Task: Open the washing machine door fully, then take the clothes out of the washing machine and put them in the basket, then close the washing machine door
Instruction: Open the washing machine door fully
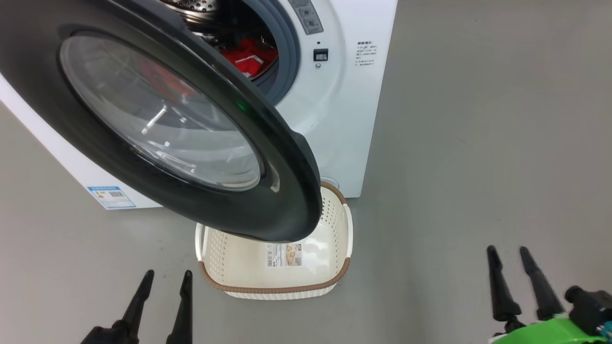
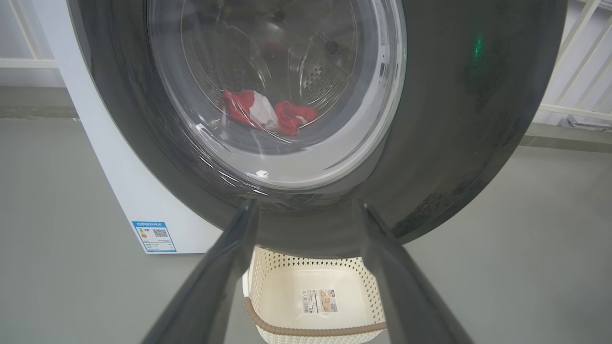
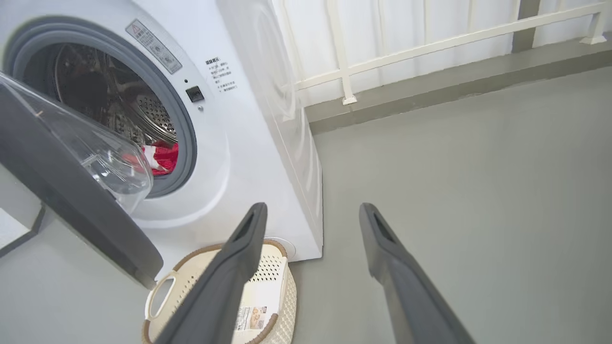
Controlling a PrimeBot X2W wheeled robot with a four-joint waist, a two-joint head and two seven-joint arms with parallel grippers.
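Door (image 1: 158,119) ajar; left gripper (image 1: 168,274), right gripper (image 1: 507,250) spread, empty.

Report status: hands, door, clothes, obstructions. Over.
Left hand and right hand open, empty. Washing machine door part open, red clothes inside the drum. Basket empty on the floor; door rim overhangs it.

This is looking like a bare test room set up for laundry, not a furnished home: a white washing machine (image 3: 239,157) is standing alone on a smooth grey floor (image 3: 478,191), a basket (image 3: 278,273) is sitting at its foot, and a white railing (image 3: 430,47) is running along the pale back wall.
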